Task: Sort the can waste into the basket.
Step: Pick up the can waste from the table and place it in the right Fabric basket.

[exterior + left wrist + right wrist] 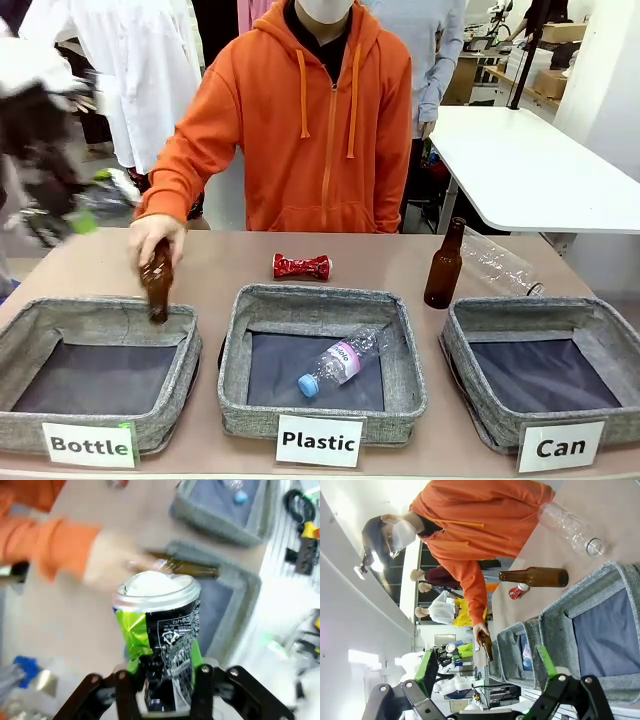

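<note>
Got black and green can (160, 625) clamped in left gripper (167, 680), held high for carry to Can basket (540, 312); have right gripper (486, 667) open, free for far red can (301, 266).

An indoor robotics lab or test workspace, laid out for a waste-sorting trial. A tan table (230, 262) holds three matching grey fabric baskets in a row, each fronted by a printed white card: the "Bottle" basket (100, 308), the "Plastic" basket (310, 293) and the "Can" basket (600, 306). A person in an orange hoodie (300, 130) stands at the far side. Behind are a plain white table (530, 170), cardboard boxes (552, 82) and white walls. Beside the sorting table, black cables (295, 500) and a yellow-and-red switch box (311, 530) lie on a white surface.
</note>
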{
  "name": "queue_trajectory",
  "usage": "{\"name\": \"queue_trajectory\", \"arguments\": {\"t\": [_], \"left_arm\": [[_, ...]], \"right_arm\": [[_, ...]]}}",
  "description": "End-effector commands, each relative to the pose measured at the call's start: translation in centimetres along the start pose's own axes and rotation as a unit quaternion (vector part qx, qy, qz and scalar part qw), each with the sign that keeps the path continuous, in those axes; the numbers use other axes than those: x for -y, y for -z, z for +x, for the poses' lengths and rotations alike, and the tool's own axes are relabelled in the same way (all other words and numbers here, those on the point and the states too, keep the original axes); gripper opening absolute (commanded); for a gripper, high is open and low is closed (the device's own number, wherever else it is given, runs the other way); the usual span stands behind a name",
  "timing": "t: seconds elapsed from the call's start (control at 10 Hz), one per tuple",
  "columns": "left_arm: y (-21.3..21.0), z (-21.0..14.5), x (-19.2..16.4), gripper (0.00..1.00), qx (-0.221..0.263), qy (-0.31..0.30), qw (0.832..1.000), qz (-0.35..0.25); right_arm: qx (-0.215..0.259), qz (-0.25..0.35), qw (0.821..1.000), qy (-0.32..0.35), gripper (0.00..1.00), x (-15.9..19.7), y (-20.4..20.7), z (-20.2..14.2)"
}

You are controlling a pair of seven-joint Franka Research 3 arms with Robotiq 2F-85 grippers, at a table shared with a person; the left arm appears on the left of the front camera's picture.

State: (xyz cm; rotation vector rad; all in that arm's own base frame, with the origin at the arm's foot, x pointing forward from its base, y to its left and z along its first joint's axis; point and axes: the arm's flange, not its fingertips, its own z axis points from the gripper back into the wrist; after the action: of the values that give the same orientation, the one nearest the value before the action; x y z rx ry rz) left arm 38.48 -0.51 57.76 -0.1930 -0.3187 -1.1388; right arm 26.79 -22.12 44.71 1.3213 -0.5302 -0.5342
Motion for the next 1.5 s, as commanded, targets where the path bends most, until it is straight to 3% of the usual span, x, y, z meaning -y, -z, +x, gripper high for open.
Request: {"name": "queue_trajectory", "arguments": {"t": [0.0, 0.1, 0.2, 0.3, 0.4, 0.6, 1.0, 1.3, 1.4], "left_arm": [[-8.2, -12.9, 1.0, 0.40, 0.087, -0.037, 0.995, 0.007], [-12.2, -18.4, 3.6, 0.40, 0.149, -0.089, 0.984, 0.036], [-14.7, -23.8, 7.3, 0.40, 0.219, -0.105, 0.968, 0.070], [-14.8, -27.4, 9.7, 0.40, 0.261, -0.145, 0.951, 0.083], [-13.8, -29.7, 10.6, 0.40, 0.284, -0.173, 0.939, 0.089], [-12.7, -31.3, 11.8, 0.40, 0.305, -0.180, 0.931, 0.086], [-13.0, -26.1, 10.3, 0.40, 0.261, -0.126, 0.955, 0.061], [-11.8, -16.7, 9.1, 0.40, 0.205, -0.067, 0.977, -0.006], [-10.5, -12.4, 8.5, 0.40, 0.163, -0.044, 0.985, -0.024]], "right_arm": [[0.005, 0.011, 1.000, -0.010, 1.00, -0.2, 0.0, 0.4], [0.005, 0.011, 1.000, -0.010, 1.00, -0.2, 0.0, 0.4], [0.005, 0.011, 1.000, -0.010, 1.00, -0.2, 0.0, 0.4], [0.005, 0.011, 1.000, -0.010, 1.00, -0.2, 0.0, 0.4], [0.005, 0.011, 1.000, -0.010, 1.00, -0.2, 0.0, 0.4], [0.005, 0.011, 1.000, -0.010, 1.00, -0.2, 0.0, 0.4], [0.005, 0.011, 1.000, -0.010, 1.00, -0.2, 0.0, 0.4], [0.005, 0.011, 1.000, -0.010, 1.00, -0.2, 0.0, 0.4], [0.005, 0.011, 1.000, -0.010, 1.00, -0.2, 0.0, 0.4]]}}
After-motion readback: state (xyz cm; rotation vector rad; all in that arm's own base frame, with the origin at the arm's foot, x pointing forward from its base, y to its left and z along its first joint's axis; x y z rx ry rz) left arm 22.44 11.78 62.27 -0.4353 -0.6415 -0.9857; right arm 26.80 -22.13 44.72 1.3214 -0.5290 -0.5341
